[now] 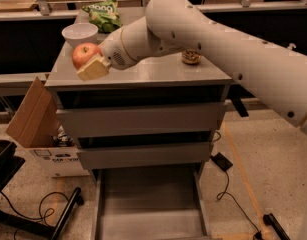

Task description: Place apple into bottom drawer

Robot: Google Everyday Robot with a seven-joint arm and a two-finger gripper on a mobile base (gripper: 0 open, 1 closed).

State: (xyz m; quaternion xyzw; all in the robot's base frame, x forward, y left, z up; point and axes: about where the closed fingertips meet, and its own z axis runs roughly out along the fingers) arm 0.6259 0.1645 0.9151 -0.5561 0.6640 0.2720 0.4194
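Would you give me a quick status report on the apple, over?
Hand at left edge of grey cabinet top, shut on small red apple. Wide grey bottom drawer open below. Nothing seen in the way.

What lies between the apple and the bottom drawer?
Camera view: the two upper drawers. The gripper holds the apple over the left edge of the cabinet.

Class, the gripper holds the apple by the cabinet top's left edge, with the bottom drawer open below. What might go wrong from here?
1. The gripper holds the apple off to the left of the bottom drawer; if the apple slips, it may land on the floor or in the cardboard box.
2. The white bowl sits just behind the apple; a swing might knock it.
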